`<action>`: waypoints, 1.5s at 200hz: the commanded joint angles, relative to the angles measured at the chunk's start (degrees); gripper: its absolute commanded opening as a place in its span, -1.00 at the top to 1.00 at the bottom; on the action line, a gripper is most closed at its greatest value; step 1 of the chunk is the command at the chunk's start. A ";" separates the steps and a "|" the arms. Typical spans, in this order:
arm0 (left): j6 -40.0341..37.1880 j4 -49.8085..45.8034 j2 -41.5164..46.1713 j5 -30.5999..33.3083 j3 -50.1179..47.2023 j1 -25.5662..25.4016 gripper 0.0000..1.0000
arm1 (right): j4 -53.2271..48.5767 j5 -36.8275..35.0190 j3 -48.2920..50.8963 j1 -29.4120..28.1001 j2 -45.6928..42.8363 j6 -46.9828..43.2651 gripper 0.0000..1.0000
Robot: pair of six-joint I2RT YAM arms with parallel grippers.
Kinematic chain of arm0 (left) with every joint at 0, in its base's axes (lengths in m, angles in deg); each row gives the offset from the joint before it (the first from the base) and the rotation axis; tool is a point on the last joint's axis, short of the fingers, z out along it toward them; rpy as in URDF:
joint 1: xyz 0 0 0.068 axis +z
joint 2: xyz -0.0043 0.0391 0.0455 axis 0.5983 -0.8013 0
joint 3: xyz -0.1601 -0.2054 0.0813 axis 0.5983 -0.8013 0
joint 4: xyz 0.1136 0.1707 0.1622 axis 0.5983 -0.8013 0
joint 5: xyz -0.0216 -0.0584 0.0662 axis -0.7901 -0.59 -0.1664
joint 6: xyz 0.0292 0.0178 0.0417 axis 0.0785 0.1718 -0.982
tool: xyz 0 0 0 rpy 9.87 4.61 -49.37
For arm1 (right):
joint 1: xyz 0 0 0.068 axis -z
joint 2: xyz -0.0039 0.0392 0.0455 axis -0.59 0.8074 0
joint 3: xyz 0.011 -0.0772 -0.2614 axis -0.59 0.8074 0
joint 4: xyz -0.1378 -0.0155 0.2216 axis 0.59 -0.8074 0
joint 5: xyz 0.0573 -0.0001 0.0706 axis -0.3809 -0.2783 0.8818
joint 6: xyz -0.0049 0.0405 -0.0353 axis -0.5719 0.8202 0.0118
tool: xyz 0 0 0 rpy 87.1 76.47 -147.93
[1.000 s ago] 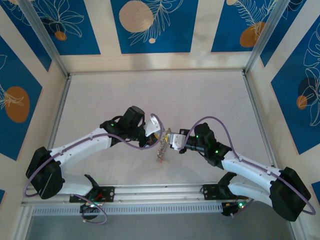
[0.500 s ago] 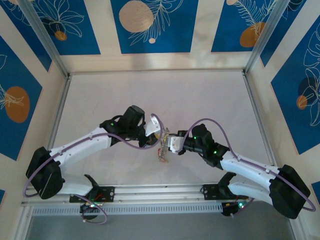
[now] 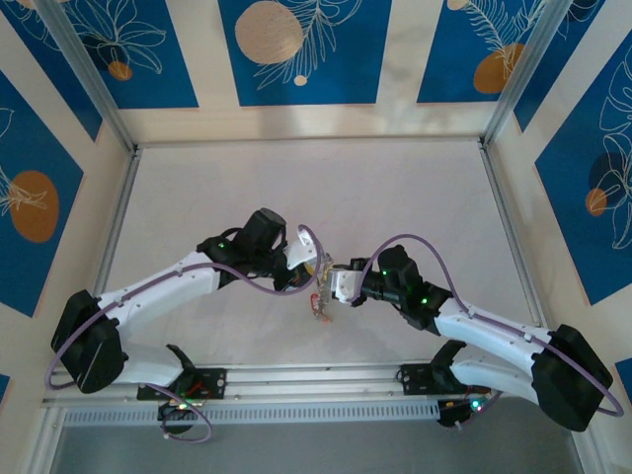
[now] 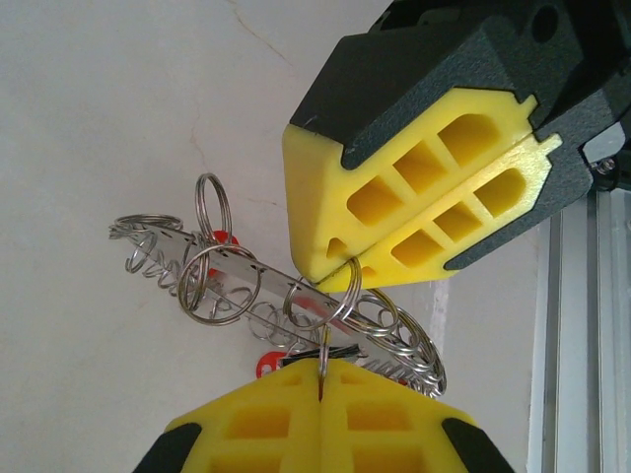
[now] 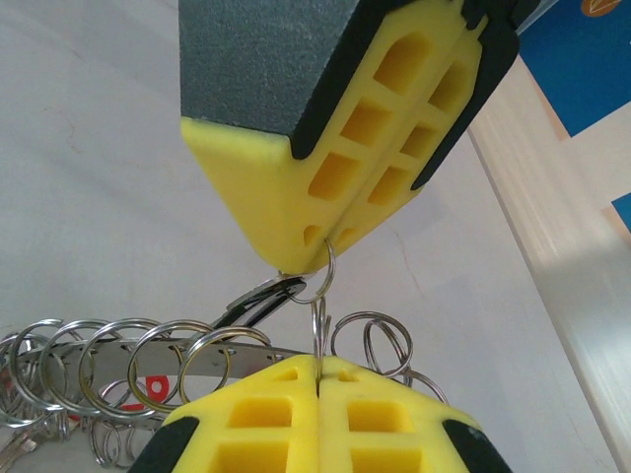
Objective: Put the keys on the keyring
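Two grippers are seen tip to tip near the middle of the white table [image 3: 296, 188], with the keyring [image 3: 319, 302] hanging between and just below them. The left gripper [image 4: 322, 394] is pressed together, and one small wire loop of the keyring [image 4: 246, 271] is pinched edge-on in its yellow pads. The right gripper [image 4: 340, 274] is likewise closed, and a neighbouring loop is nipped at its very tip. In the right wrist view the same pairing is shown from the other side: the right gripper [image 5: 317, 367] below, the left gripper [image 5: 308, 264] above, their two loops seemingly linked.

The keyring is seen as a flat grey band crowded with silver loops, held clear of the table and tilted. The keys [image 4: 223, 238] are glimpsed only as red patches behind the band and loops, and their shafts are largely hidden by the wire; another red patch [image 5: 148, 386] is screened by the loops.

Purple cables [image 3: 415, 237] are looped over both arms. An aluminium rail [image 4: 572, 345] is seen along the table edge, and blue patterned wall panels [image 3: 296, 49] enclose the cell.
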 commanded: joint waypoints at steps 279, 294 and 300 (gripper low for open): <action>-7.37 2.29 0.53 7.92 2.62 -5.75 0.96 | 19.57 2.05 1.28 -2.91 4.81 19.35 1.00; -7.63 1.65 0.75 7.54 2.79 -5.73 0.78 | 22.08 1.52 2.35 -2.60 4.83 19.77 1.00; -7.68 1.37 0.79 7.34 2.88 -5.71 0.74 | 22.92 1.27 2.67 -2.48 4.80 19.87 1.00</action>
